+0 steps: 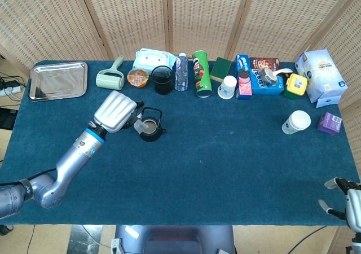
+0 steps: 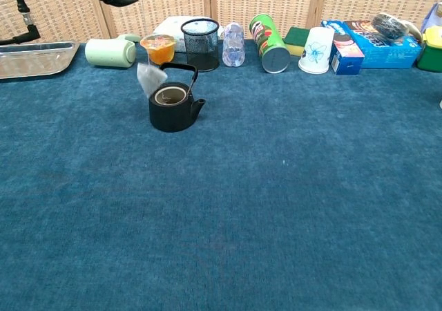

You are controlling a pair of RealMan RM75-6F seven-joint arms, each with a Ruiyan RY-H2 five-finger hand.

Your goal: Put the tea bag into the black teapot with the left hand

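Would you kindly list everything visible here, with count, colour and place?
teapot: 1, black, left of centre
tea bag: 1, pale, hanging at the teapot's left rim
tray: 1, silver, back left
lint roller: 1, green, back row
jelly cup: 1, orange, back row
mesh cup: 1, black, back row
bottle: 1, clear, back row
chip can: 1, green, back row
cookie boxes: 2, blue, back right
paper cups: 2, white, right side and back row
purple box: 1, right edge
left hand: silver, holding the tea bag's string
right hand: front right corner
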